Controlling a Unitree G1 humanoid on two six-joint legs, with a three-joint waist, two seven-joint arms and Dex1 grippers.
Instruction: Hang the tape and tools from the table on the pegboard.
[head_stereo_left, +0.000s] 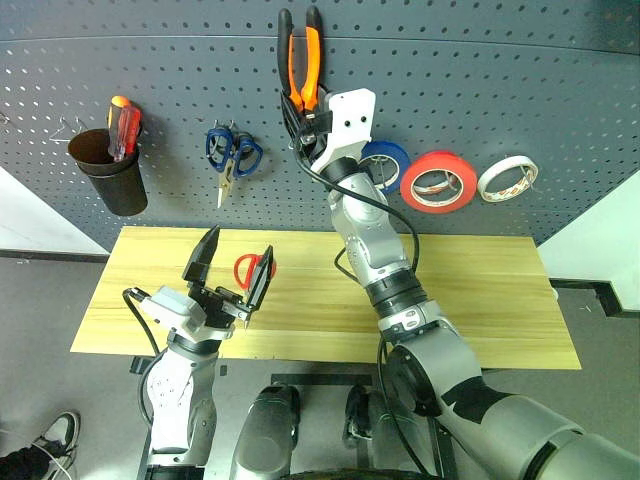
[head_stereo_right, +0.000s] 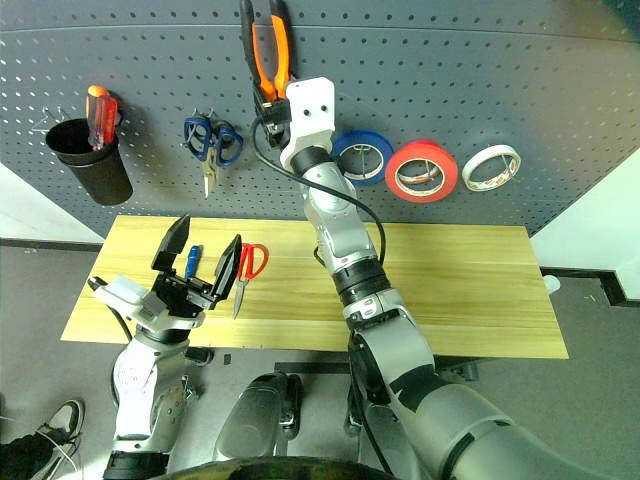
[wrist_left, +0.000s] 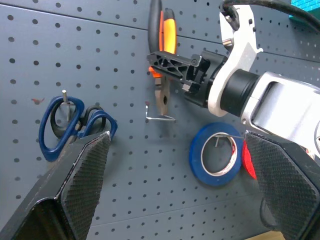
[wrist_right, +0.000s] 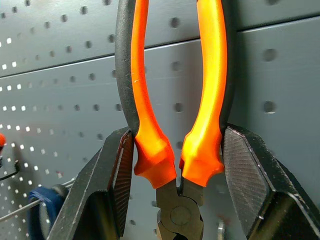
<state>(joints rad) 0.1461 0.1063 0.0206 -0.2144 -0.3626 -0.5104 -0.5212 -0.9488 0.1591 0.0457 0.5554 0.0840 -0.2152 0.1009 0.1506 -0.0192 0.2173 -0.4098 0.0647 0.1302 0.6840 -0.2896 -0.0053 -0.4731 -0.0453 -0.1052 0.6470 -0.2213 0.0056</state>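
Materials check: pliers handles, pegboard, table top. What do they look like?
Pliers: handles look like glossy orange plastic or rubber sleeves over matte black backing; the joint below is dull dark metal.
Pegboard: matte dark grey sheet with regular holes and a flat seam, probably painted metal, though plastic cannot be ruled out.
Table: pale yellowish wood with visible plank lines and grain, smooth low-sheen finish.

Silver-grey jointed arms, black cables, white wrist brackets, black textured fingers (wrist_left: 82, 185).

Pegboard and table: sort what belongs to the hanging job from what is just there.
Job:
pliers in right pincer
red tape
red-handled scissors
blue-handled screwdriver
pegboard
table

Just there:
blue-handled scissors
blue roll
whitish roll
black cup
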